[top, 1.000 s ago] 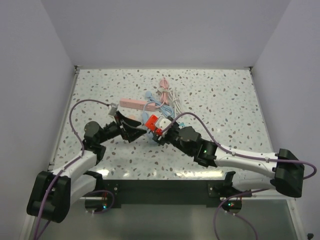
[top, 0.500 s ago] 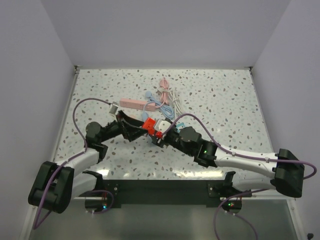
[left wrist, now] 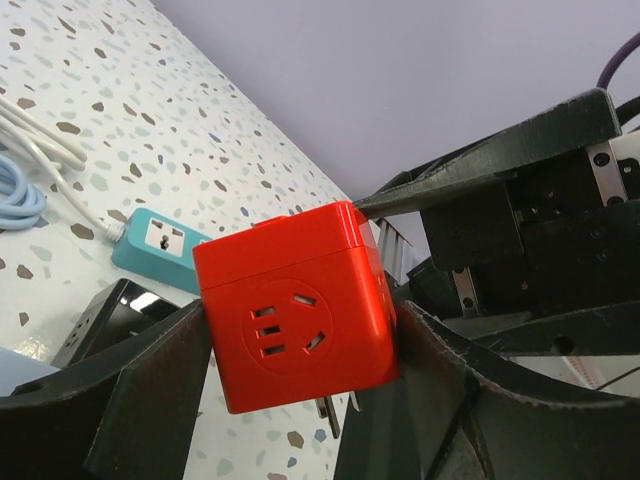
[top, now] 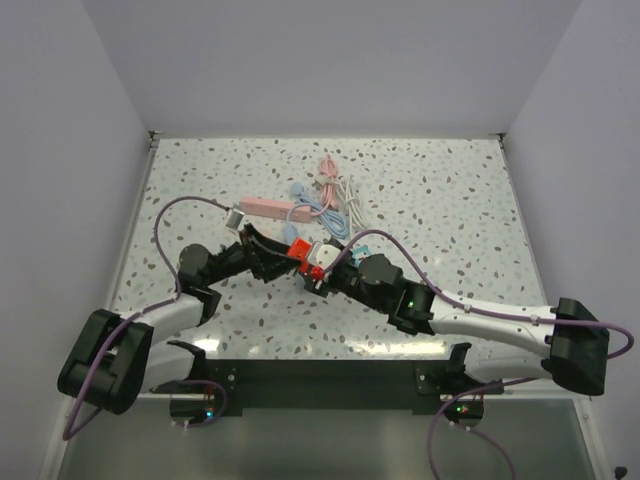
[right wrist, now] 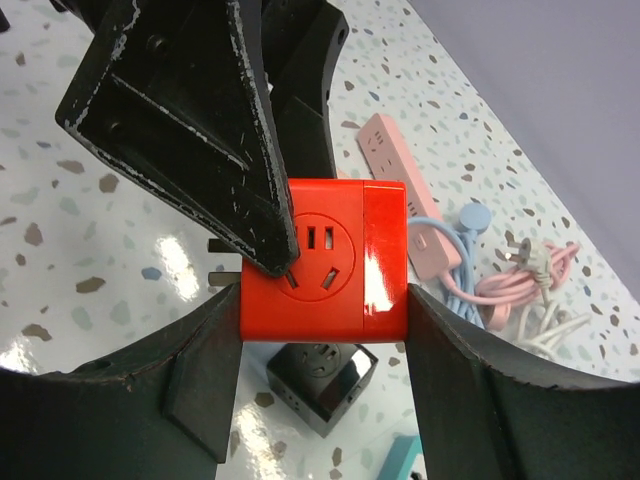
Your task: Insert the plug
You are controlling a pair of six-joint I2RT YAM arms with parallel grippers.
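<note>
From the left, the left gripper (top: 283,250) is seen with both fingers pressed onto the red cube plug (left wrist: 295,320), which is held lifted above the table (top: 450,200) centre; the right gripper (top: 316,266) is likewise clamped on its side faces. The plug is judged light, rigid and glossy-slippery; flat faces are best gripped, prongs (right wrist: 220,278) kept free. These, at the plug's 9 o'clock in the right wrist view, are half hidden; the black socket cube (right wrist: 320,385) at 6 o'clock is partly covered.
</note>
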